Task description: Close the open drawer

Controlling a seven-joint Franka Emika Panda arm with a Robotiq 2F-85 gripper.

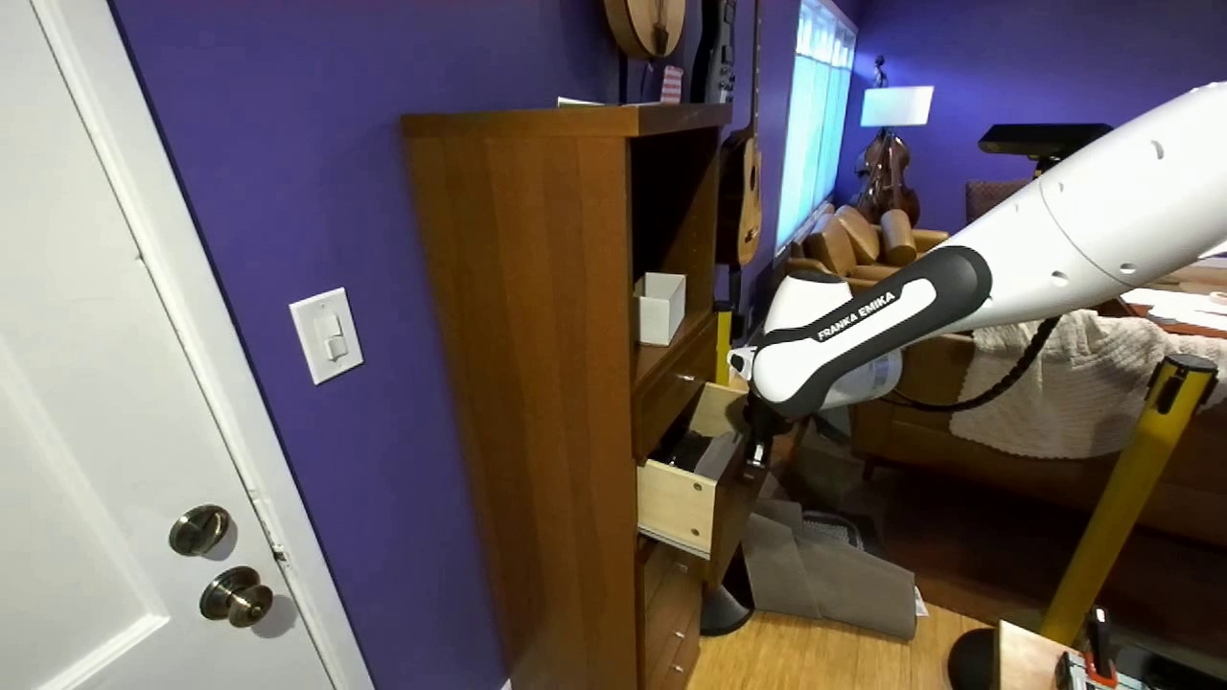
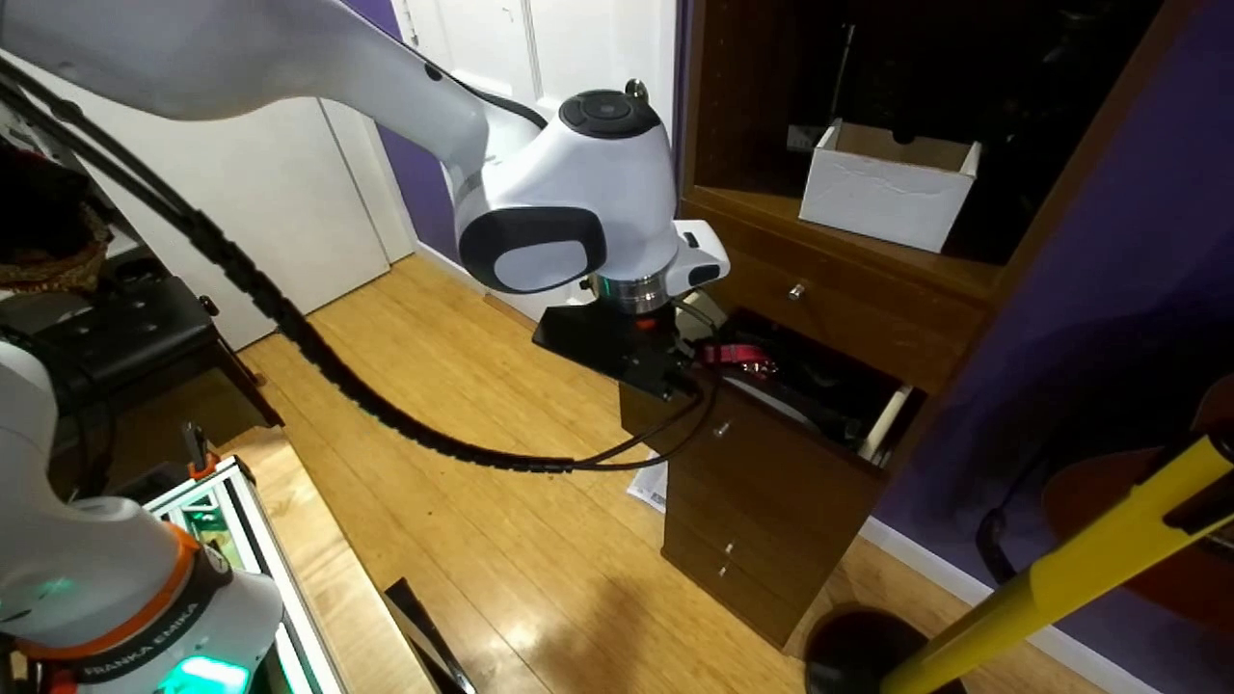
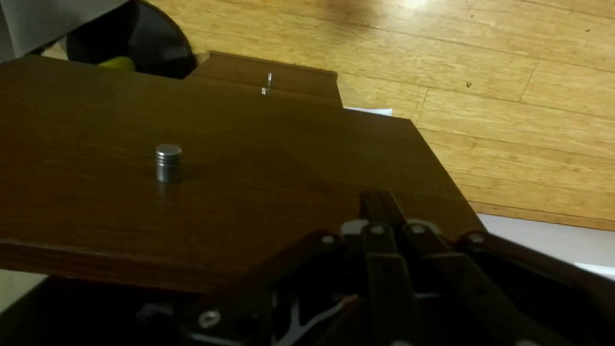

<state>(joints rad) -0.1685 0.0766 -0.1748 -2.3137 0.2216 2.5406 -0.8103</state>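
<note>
Drawer (image 1: 676,506) and claw (image 3: 382,204) are close together: the drawer stands partway out of the brown wooden cabinet (image 1: 537,383), and the claw is just beside its front panel (image 3: 269,163). In the wrist view the fingertips (image 3: 371,209) appear over the panel to the right of the round metal knob (image 3: 168,164), apart from it; whether they touch the wood I cannot tell. The claw is closed, its two fingers (image 3: 389,274) side by side and together at the tips. In an exterior view the white Franka arm (image 1: 959,278) extends from the right, with the claw end hanging by the upper edge of the drawer front; the pale wooden side wall (image 1: 661,494), marked by two screws (image 1: 697,486), shows on the near side. A red strap (image 2: 735,355) and dark items (image 2: 829,386) too murky to name lie inside the drawer. Directly above it is a closed drawer (image 2: 858,318) with a metal knob (image 2: 796,291) of its own, and over that a white box (image 2: 882,198) sits on the cabinet shelf (image 2: 752,199). Lower down, further drawer fronts (image 1: 668,602) carry small knobs (image 1: 679,634). In an exterior view a yellow post (image 2: 1060,573) stands at the near right, well apart from the claw.
</note>
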